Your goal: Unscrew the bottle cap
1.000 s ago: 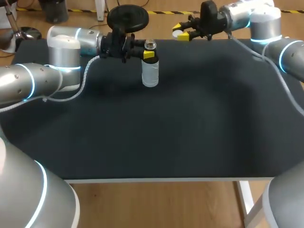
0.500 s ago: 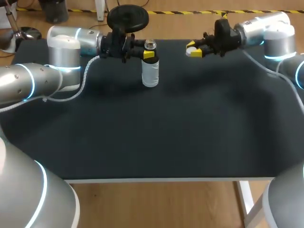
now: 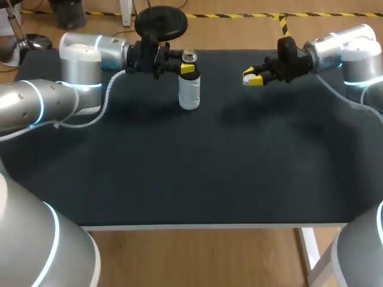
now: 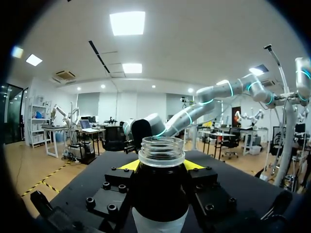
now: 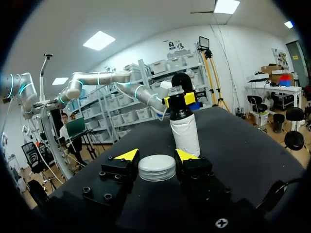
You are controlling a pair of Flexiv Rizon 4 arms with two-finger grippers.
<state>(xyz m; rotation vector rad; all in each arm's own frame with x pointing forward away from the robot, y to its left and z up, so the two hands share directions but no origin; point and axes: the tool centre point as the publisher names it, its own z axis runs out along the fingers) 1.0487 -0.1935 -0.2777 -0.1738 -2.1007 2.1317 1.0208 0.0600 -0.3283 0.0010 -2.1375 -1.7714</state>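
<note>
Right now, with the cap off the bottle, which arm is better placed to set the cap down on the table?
Right. The right gripper is shut on the white cap, over bare table and apart from the bottle. The left gripper is shut on the open bottle, which stands upright.

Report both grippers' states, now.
Left gripper: shut on the bottle, at its neck.
Right gripper: shut on the cap, away from the bottle.

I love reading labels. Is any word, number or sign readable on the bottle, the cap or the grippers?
None can be read. The bottle shows no legible print on its white wrap; the cap in the right gripper looks blank; the left gripper has unmarked yellow tips.
</note>
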